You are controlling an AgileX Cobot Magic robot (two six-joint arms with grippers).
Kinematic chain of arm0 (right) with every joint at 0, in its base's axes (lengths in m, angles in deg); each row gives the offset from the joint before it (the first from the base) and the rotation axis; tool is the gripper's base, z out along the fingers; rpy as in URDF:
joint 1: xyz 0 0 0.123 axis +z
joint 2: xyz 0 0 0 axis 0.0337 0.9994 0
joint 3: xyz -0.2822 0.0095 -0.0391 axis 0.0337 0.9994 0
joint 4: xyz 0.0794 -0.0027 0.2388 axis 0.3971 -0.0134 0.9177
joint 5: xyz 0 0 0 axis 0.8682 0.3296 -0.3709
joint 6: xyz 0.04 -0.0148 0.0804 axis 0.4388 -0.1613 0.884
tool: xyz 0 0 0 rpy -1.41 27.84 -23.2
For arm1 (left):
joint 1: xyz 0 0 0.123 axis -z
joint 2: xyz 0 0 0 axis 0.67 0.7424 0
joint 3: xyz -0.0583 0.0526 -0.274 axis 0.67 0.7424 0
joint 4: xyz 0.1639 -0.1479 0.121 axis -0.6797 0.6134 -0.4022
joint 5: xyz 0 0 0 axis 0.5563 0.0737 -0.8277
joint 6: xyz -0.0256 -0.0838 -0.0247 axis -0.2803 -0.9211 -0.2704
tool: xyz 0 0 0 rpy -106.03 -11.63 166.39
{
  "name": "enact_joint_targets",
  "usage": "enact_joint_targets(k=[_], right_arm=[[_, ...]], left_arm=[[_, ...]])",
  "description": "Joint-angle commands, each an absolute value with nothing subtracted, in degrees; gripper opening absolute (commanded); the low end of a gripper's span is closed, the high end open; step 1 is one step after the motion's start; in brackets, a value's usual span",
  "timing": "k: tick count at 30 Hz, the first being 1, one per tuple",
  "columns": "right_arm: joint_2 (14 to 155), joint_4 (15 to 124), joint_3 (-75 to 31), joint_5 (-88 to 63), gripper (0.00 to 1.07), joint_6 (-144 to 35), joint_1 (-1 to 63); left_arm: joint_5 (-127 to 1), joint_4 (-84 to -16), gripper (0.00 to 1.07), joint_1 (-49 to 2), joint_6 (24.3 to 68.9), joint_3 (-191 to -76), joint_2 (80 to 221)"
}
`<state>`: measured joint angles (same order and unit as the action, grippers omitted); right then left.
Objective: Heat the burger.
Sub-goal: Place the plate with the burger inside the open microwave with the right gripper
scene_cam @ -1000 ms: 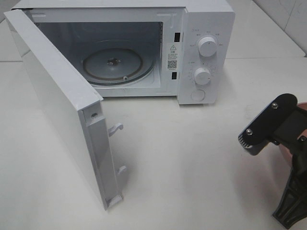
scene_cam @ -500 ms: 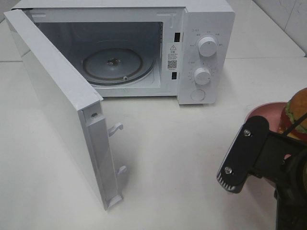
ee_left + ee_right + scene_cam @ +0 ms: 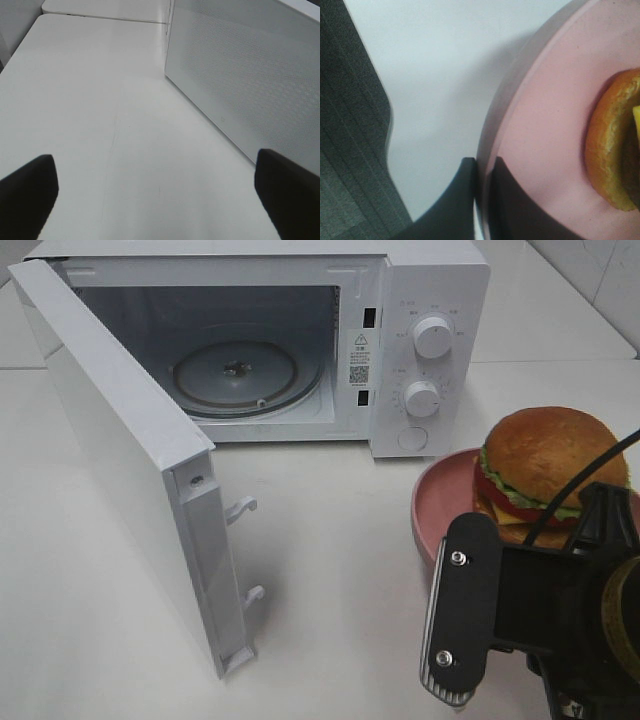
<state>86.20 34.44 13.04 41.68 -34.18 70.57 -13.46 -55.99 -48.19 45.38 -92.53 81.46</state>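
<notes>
Tall round burger [image 3: 545, 455] with a glossy golden-brown bun sits on a flat round pink plate [image 3: 440, 510], front-right of an open white microwave oven [image 3: 430, 280]. Right gripper [image 3: 483, 172] pinches the plate's rim, its fingers nearly together. Left gripper [image 3: 157, 192] is spread wide and empty.

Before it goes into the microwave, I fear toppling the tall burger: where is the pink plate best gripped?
Pinch the pink plate by its thin raised rim on the side away from the microwave, coming from the front, clear of the burger. The right tool is shut there.
</notes>
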Motion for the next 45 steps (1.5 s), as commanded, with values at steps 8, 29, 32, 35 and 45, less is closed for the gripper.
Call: enact_joint_targets(k=[8,29,32,35,45], right_arm=[[85.85,27.5,13.04,36.35,0.0,-43.35,70.97],[85.85,23.66,13.04,20.37,0.0,-60.02,63.58],[85.85,24.12,13.04,16.64,0.0,-65.75,60.6],[85.85,25.67,13.04,12.69,0.0,-71.31,57.73],[85.85,41.94,13.04,5.53,0.0,-97.72,47.59]], left_arm=[[-13.46,-55.7,1.0,-48.42,45.21,-92.59,80.54],[-13.46,-55.7,1.0,-48.42,45.21,-92.59,80.54],[-13.46,-55.7,1.0,-48.42,45.21,-92.59,80.54],[-13.46,-55.7,1.0,-48.42,45.21,-92.59,80.54],[-13.46,-55.7,1.0,-48.42,45.21,-92.59,80.54]])
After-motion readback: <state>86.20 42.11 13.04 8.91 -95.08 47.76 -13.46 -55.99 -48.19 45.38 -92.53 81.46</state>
